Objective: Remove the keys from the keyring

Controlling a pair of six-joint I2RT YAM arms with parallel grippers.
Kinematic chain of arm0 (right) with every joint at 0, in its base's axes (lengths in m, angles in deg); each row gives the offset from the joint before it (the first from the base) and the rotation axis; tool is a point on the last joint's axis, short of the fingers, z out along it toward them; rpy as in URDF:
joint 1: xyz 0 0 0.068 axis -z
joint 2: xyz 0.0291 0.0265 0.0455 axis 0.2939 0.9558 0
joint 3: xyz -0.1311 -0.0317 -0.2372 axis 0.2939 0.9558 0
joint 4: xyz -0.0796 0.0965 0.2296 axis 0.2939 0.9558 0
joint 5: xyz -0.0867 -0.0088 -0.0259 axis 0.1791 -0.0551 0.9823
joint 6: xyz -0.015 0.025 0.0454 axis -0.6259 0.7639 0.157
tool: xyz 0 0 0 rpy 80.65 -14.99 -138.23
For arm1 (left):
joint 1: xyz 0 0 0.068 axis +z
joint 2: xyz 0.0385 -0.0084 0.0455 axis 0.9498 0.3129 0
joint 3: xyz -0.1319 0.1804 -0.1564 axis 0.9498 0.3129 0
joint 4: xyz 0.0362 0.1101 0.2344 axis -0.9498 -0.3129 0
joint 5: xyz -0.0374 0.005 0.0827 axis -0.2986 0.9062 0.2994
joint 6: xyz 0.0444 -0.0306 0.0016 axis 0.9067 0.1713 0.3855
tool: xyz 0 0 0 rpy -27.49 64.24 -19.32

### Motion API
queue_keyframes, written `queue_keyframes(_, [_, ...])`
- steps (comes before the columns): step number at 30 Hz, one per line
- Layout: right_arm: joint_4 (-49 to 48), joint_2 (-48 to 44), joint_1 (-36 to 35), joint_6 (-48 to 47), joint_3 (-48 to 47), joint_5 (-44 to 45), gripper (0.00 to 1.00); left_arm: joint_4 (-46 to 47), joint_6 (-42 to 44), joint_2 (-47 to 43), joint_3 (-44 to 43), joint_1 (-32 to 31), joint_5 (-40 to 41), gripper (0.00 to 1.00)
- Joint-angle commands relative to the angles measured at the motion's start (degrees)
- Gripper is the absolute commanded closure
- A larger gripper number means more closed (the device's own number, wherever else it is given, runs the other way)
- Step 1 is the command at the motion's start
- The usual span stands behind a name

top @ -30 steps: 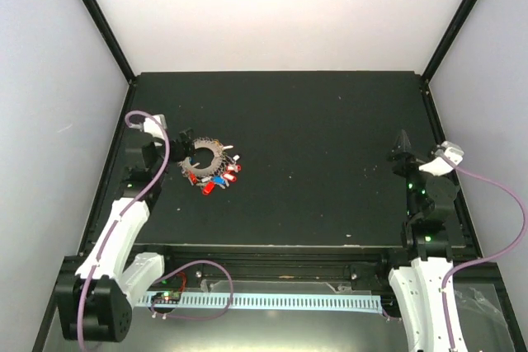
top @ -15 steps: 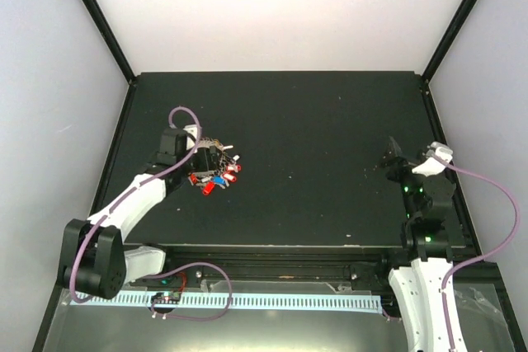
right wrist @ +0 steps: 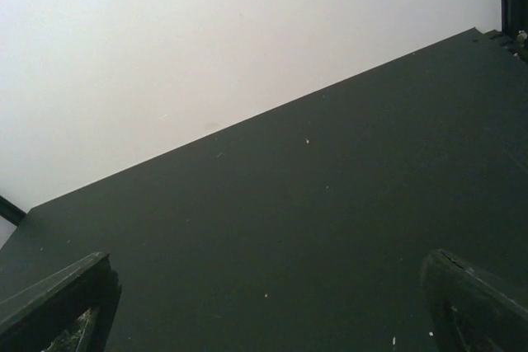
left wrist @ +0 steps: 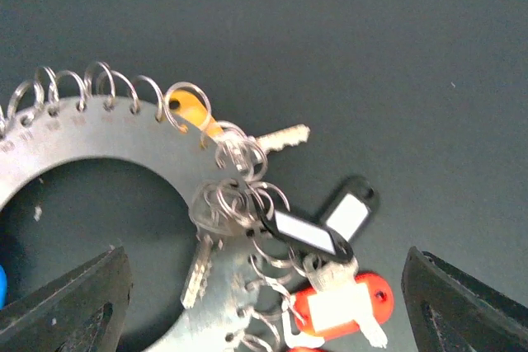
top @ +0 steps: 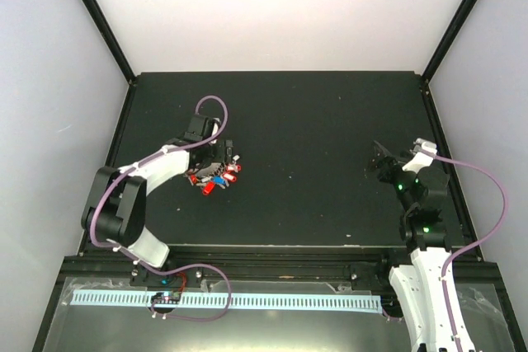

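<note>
Mia: Where are the keys [top: 216, 177]?
Tom: They lie in a bunch on the black table [top: 330, 121], over on the left side. The left gripper [top: 219, 154] hangs right over them.
Mia: Is it holding them?
Tom: No. Its two fingers [left wrist: 70, 302] stand wide apart and grip nothing. The keyring [left wrist: 99, 133] lies between them, down on the table. I cannot tell if a finger touches it.
Mia: What does the keyring look like?
Tom: It is a flat shiny ring with little holes along its edge. Small wire rings [left wrist: 235, 204] go through the holes, and the keys hang on those. One key has an orange head. There are black tags [left wrist: 301, 232] with white labels and a red tag [left wrist: 342, 307] too.
Mia: And the other arm?
Tom: The right gripper [top: 378, 161] is far off on the right side, above the table. It is wide open and empty
</note>
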State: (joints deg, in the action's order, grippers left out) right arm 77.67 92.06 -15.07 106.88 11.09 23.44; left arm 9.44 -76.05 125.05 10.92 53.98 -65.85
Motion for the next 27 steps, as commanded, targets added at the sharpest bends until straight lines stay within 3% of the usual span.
queue_keyframes(1, [0.5,-0.8,0.0,0.6,-0.1,-1.8,0.0,-1.7,-0.6,4.1,-4.5,-0.6,7.2,0.09])
queue_keyframes(8, [1.5,-1.5,0.1,0.6,1.0,-1.9,0.0,-2.2,-3.8,11.3,-7.7,-0.6,6.2,0.14])
queue_keyframes(19, [0.9,-1.2,0.0,1.1,0.9,-2.8,0.0,-0.7,-5.1,15.0,-9.0,-0.6,5.5,0.15])
queue_keyframes(27, [1.6,-1.7,0.0,0.9,1.0,-2.7,0.0,0.3,-5.9,17.9,-11.0,-0.6,6.5,0.21])
